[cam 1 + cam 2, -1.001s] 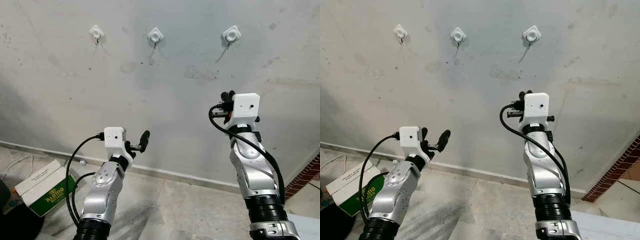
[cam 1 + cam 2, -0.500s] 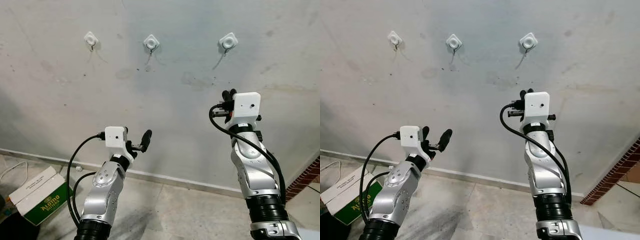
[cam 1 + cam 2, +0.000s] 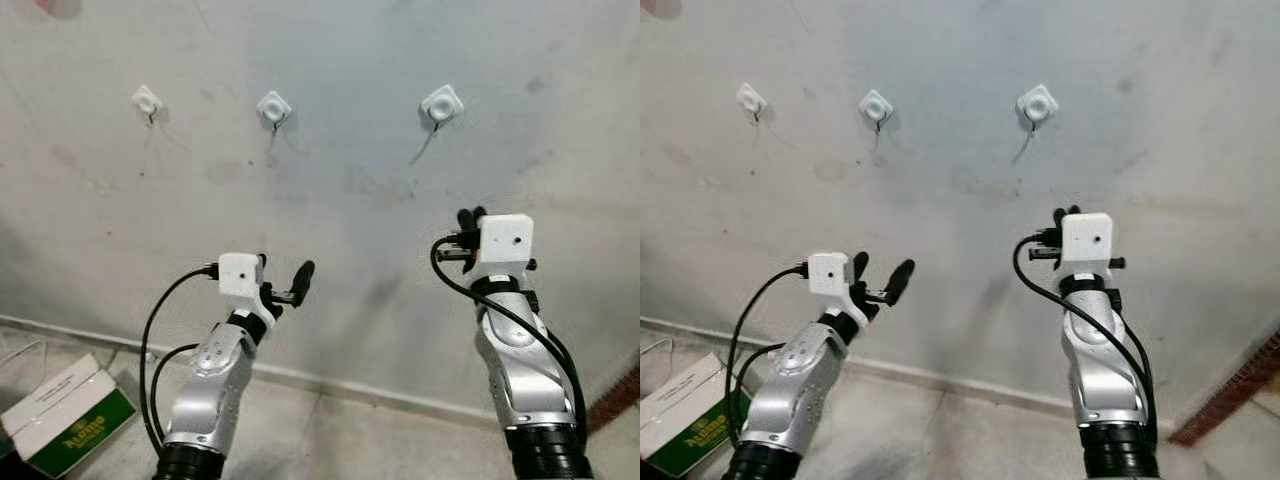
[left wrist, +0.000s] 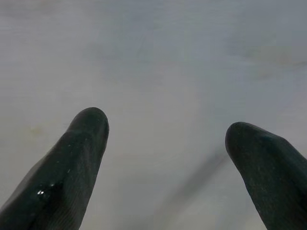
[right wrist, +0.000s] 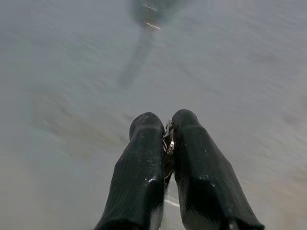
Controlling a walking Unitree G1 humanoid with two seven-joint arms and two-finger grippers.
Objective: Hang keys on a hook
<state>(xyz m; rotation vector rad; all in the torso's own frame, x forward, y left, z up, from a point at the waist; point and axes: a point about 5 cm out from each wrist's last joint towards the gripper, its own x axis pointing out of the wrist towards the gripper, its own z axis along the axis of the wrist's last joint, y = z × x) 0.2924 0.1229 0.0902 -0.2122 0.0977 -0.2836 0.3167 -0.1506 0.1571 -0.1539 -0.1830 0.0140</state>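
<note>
High on the grey wall (image 3: 330,190) sit three white hooks in a row: one on the left (image 3: 146,99), one in the middle (image 3: 273,105), one on the right (image 3: 440,104). Below the right hook, the right claw (image 5: 168,125) is raised, its fingers clamped on a small metal piece, apparently the keys (image 5: 168,143). The left claw (image 4: 165,129) is held lower, fingers apart, facing bare wall. A green and white box (image 3: 62,414) lies on the floor.

Tiled floor (image 3: 330,425); green-white carton (image 3: 65,428) lying on it.
</note>
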